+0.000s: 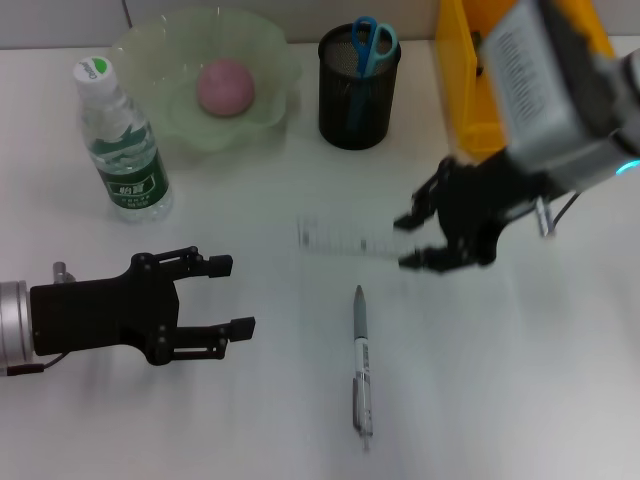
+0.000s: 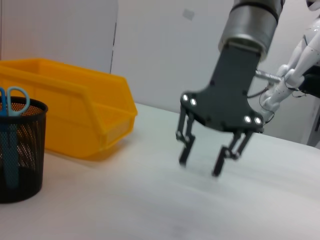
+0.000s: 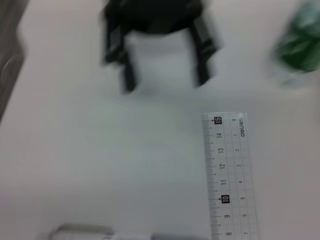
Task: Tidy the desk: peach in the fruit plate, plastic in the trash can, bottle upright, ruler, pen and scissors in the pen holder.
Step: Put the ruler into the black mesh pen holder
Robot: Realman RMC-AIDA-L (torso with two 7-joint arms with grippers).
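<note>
My left gripper (image 1: 236,295) hovers wide open, near left on the desk (image 1: 520,400). The ruler (image 1: 345,238) is up over mid-desk. Just right of it, my right gripper (image 1: 412,240) holds its end.

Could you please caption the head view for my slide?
Right gripper holding the ruler; pen still loose on the desk, left gripper open nearby.

Clear ruler (image 1: 335,237) held beside pen (image 1: 361,352).
</note>
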